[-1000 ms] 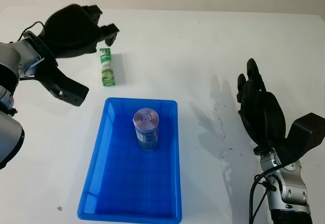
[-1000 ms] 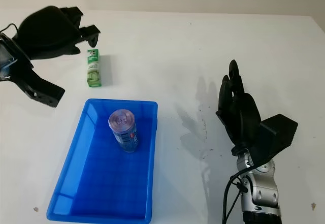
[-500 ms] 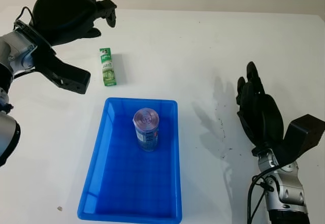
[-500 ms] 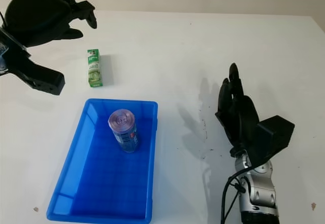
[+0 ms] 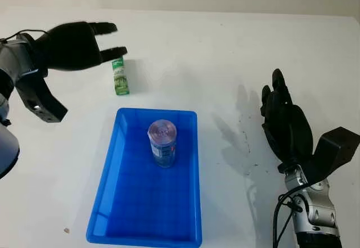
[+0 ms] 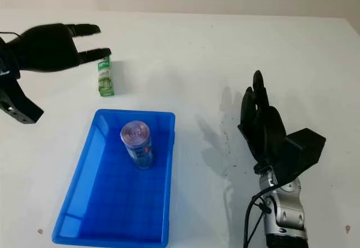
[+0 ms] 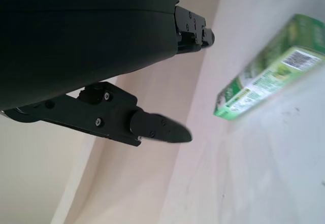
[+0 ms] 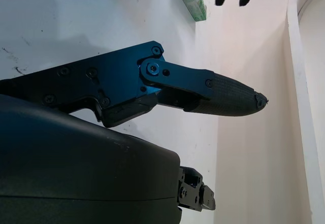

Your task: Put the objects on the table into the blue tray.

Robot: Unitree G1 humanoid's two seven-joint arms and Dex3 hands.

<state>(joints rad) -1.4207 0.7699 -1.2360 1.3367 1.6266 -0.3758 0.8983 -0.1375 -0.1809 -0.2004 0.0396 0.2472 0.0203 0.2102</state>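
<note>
Left hand (image 5: 76, 45) hovering released just beyond the blue tray (image 5: 112, 203) (can (image 5: 162, 142) inside), beside green box (image 5: 118, 76); right hand (image 5: 287, 125) unclenched, right of tray.

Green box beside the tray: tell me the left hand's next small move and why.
Probably lower the left hand onto the green box and close the fingers around it. The hand is open and hovers just beside the box, which lies on the table outside the blue tray; the can already stands inside.
</note>
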